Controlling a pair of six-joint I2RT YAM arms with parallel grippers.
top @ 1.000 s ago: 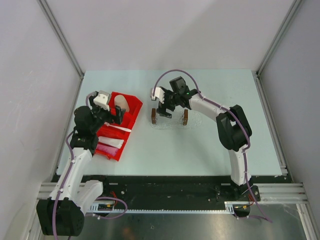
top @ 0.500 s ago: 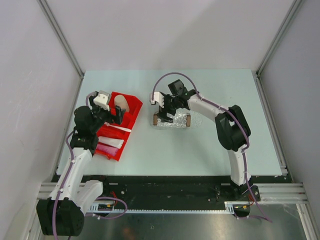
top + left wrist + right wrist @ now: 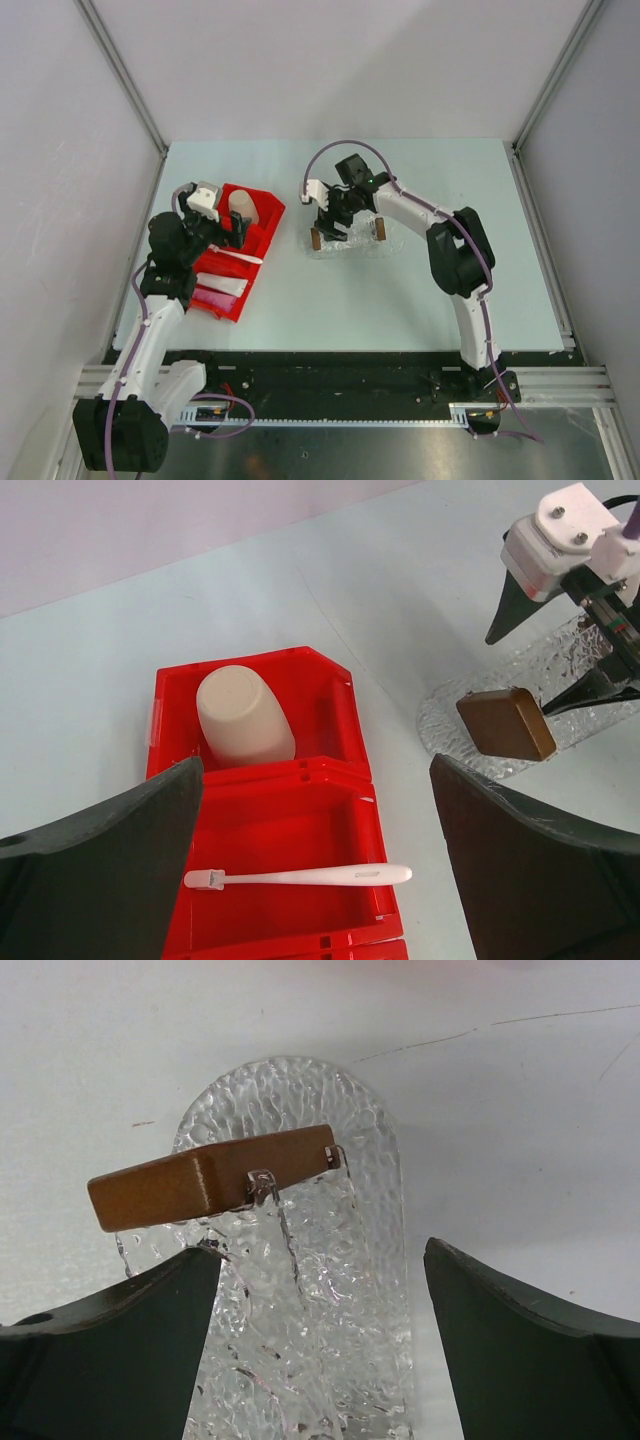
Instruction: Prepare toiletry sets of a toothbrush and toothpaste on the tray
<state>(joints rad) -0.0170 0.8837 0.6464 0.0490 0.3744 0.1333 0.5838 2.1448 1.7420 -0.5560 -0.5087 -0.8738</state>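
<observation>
The left tool (image 3: 233,232) is spread wide over the red bin (image 3: 330,710). The white toothbrush (image 3: 300,876) lies in there, one part over from a tan cup (image 3: 243,717). The right tool (image 3: 320,1250) is spread wide too, just above the clear tray (image 3: 300,1100) on the table (image 3: 400,290).

Pale-green table (image 3: 400,290): tray (image 3: 358,246), red bin (image 3: 268,218)

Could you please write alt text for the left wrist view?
A white toothbrush lies in a red divided bin below the open left gripper, a tan cup in the next compartment. At right, a clear tray with a brown block.
</observation>
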